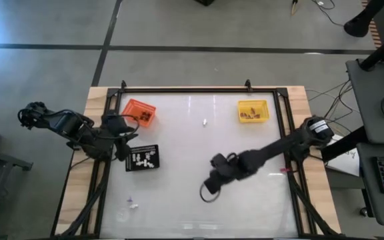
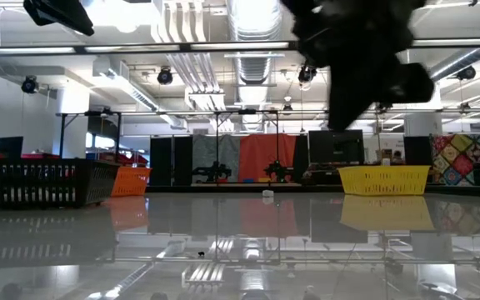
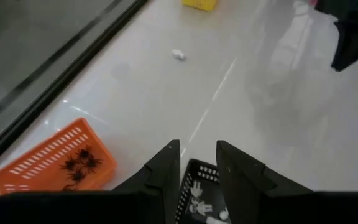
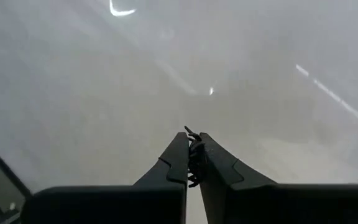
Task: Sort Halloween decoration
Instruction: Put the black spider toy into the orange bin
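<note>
The right claw is pinched tight on a tiny black, leggy trinket held between its tips, above bare table near the middle. Only the right wrist view shows this catch; from above the claw is a dark blur. The left claw, its fingers parted and holding nothing, hangs over the black tray of small white pieces, with the orange tray of black spider shapes just beside it. A lone white trinket lies well ahead of it, its shape hard to make out.

overhead looking down, table-level view, two wrist close-ups
</note>
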